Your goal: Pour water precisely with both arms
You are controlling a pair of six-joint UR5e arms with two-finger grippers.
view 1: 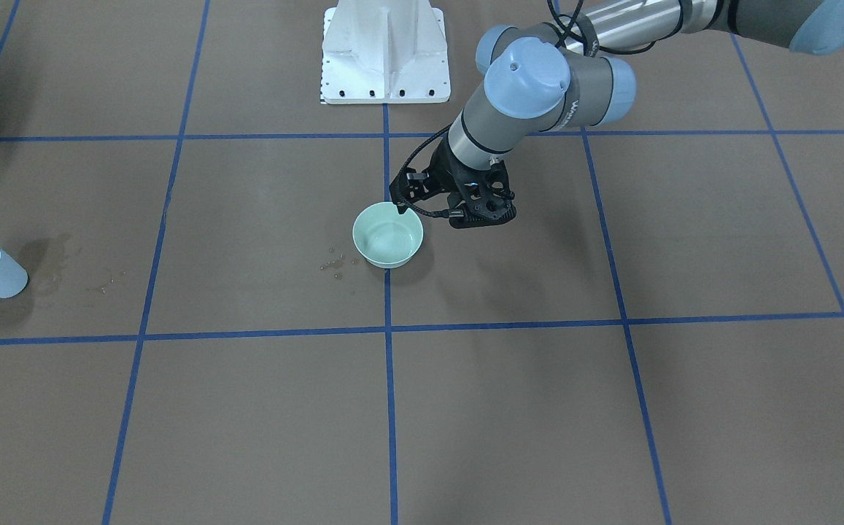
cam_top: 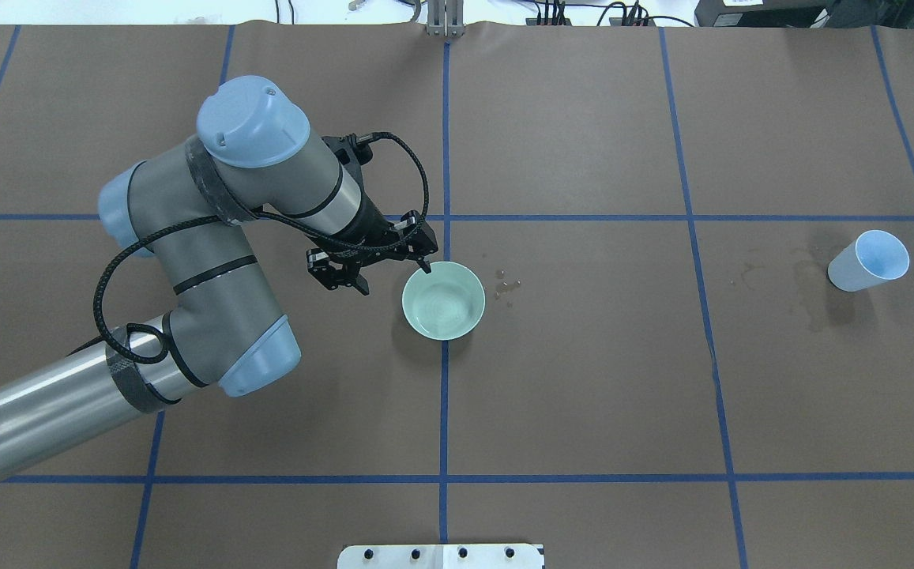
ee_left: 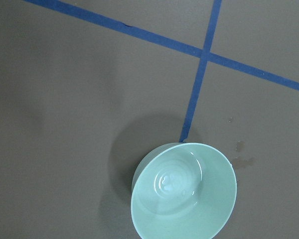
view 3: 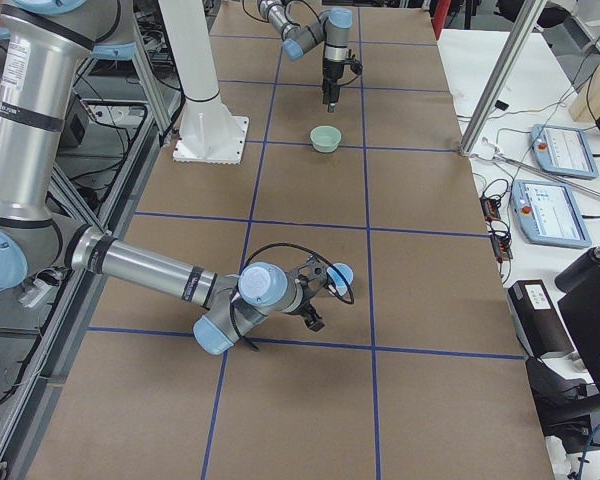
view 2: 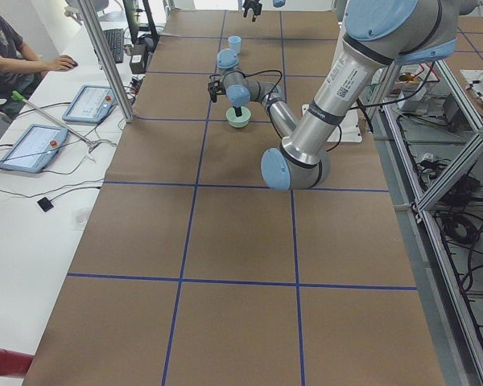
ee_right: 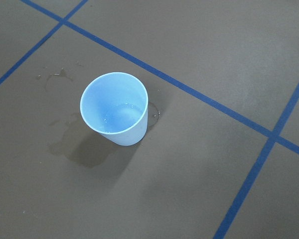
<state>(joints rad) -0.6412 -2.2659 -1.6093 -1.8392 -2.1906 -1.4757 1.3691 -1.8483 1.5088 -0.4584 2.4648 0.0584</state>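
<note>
A pale green bowl (cam_top: 443, 302) stands at the table's middle on a blue tape line, with a little water (ee_left: 179, 185) glinting in its bottom. My left gripper (cam_top: 393, 275) is open and empty, with its fingertips held well higher than the bowl's rim. A light blue cup (cam_top: 867, 261) stands upright far to the right, with a little water (ee_right: 120, 117) in it. My right gripper (view 3: 318, 302) shows only in the side views, close beside the cup (view 3: 340, 275). It is open.
Water drops (cam_top: 508, 283) lie beside the bowl and wet stains (cam_top: 808, 276) beside the cup. The white pedestal (view 1: 385, 55) stands at the robot's edge. An operator (view 2: 4, 48) and tablets (view 2: 28, 147) are at a side table.
</note>
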